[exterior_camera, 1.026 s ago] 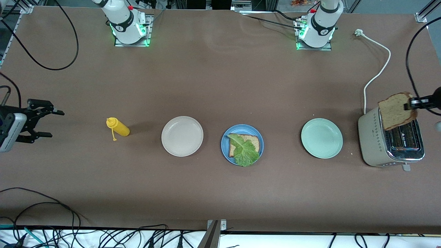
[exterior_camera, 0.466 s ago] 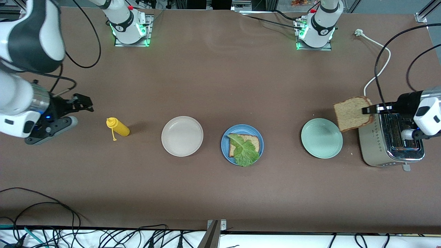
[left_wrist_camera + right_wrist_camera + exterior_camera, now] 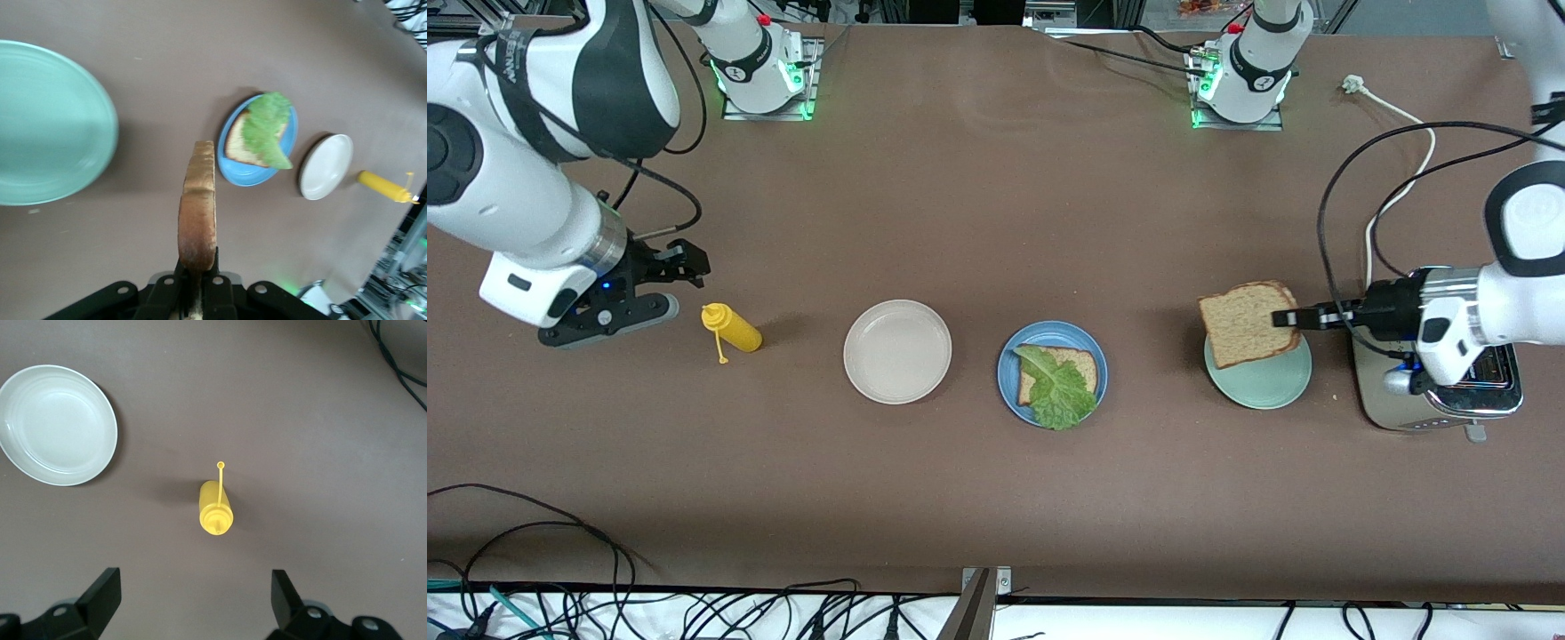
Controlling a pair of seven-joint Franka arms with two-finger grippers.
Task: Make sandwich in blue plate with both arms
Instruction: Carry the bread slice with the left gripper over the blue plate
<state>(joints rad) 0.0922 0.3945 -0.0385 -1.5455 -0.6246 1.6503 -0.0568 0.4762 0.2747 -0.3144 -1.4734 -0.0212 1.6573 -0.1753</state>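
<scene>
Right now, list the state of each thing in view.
Left gripper: shut on bread slice, over green plate.
Right gripper: open, near mustard bottle.
Blue plate: holds bread and lettuce.
White plate: bare.
Toaster: unplugged.

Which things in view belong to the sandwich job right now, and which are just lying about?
In the job:
- round blue plate with a brown bread slice and ruffled green lettuce leaf on it
- second brown bread slice, held by the left gripper over the pale green plate
- right gripper, jaws open, beside the yellow squeeze bottle

Lying about:
- cream-white plate
- silver toaster
</scene>
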